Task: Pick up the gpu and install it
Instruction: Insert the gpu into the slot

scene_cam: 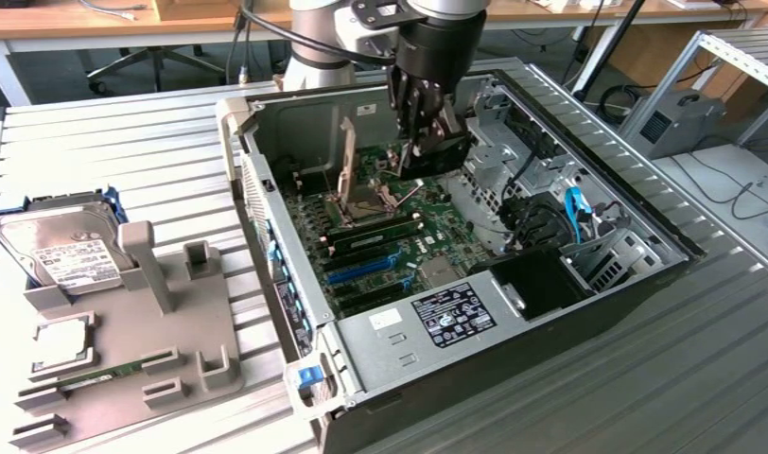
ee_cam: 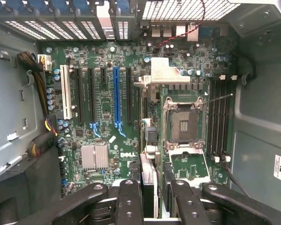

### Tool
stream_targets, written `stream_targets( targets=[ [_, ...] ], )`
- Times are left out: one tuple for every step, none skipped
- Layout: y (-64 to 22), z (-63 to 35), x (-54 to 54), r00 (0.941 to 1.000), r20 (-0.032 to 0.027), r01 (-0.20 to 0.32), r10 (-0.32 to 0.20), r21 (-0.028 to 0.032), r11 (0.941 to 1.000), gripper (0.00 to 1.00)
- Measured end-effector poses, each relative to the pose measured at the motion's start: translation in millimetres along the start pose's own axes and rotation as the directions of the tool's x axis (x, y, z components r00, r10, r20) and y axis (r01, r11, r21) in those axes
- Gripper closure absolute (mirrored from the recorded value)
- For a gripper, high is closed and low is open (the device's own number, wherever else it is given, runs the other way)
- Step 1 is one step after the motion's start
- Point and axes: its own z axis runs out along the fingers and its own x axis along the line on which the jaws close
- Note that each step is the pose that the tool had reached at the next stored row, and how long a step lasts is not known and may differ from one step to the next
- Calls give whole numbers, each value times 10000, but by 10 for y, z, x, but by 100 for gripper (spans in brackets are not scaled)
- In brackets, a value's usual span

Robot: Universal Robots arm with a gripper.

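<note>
A: Hanging over the open black computer case (scene_cam: 485,312), the black claw (scene_cam: 425,142) pinches the gpu, a thin dark card with a black block on one face (scene_cam: 437,151), held on edge above the green motherboard (scene_cam: 397,236).

B: And the wrist view?

A: There the claw (ee_cam: 155,206) has its fingers (ee_cam: 129,197) pressed against the upright gpu (ee_cam: 151,180), which stands between them above the board, between the blue expansion slot (ee_cam: 116,98) and the silver processor socket (ee_cam: 183,123).

B: What does the case rest on?

A: A counter of ribbed grey metal slats (scene_cam: 131,142). The case lies on its side, open face up, with a white-labelled power supply (scene_cam: 441,317) at its near end.

B: Anything else on that counter?

A: Toward the exterior view's left sits a grey moulded holder tray (scene_cam: 214,322). A silver hard drive with a white label (scene_cam: 59,255) leans at its far end, a square silver processor chip (scene_cam: 59,339) lies nearer, and a narrow green memory stick (scene_cam: 100,374) lies just below that.

B: The room behind?

A: A wooden desk top (scene_cam: 107,14) runs along the back, with chair legs (scene_cam: 145,61) under it. At the exterior view's right a grey box (scene_cam: 674,118) sits near an aluminium frame (scene_cam: 738,66), and cables (scene_cam: 738,189) trail across a pale surface.
</note>
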Motion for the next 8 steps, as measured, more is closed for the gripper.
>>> stream_targets(
  targets=[
    [0,6,2,10000,1,0,0,0,10000,71],
    [1,12,4,10000,1,0,0,0,10000,71],
    [1,17,6,10000,-1,0,0,0,10000,71],
    [2,22,8,10000,0,0,0,0,10000,71],
    [2,28,12,10000,-1,1,-1,-1,10000,71],
    [2,31,13,10000,-1,1,-1,-1,10000,71],
    [3,36,15,10000,0,1,-1,0,10000,71],
    [3,40,18,10000,-1,1,-1,0,10000,71]
  ],
)
